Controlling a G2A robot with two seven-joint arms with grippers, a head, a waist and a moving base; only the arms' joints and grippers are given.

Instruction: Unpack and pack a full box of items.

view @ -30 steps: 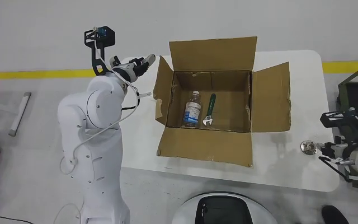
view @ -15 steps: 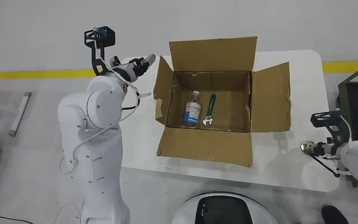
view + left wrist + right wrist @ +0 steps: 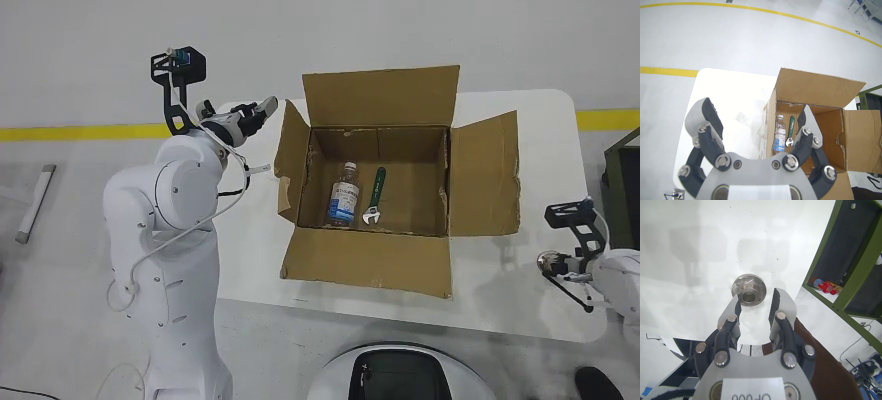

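the box [image 3: 380, 180] stands on the white table [image 3: 500, 295] with all four flaps folded outward and its top open. two items lie on the box floor: a clear bottle [image 3: 343, 195] with a white and blue label, on its side with the cap toward the far wall, and a wrench [image 3: 374, 197] with a green handle just beside it on the right, its metal head toward the near wall. the two lie roughly parallel in the left half of the box; the right half shows bare cardboard. the left gripper [image 3: 756, 103] is raised clear of the table, to the left of the box's left flap, and holds nothing; its fingers [image 3: 712, 115] are spread wide. a round metal flange [image 3: 749, 292] with bolt holes lies flat on the table near the right edge, well apart from the box, beyond the right flap. the right gripper [image 3: 756, 293] sits just by the flange, fingers spread and gripping nothing, with one fingertip [image 3: 737, 303] overlapping the flange rim in the wrist view; contact cannot be told. a green rack [image 3: 848, 275] stands past the table's right edge, with a red bottle [image 3: 826, 287] lying on one of its shelves.
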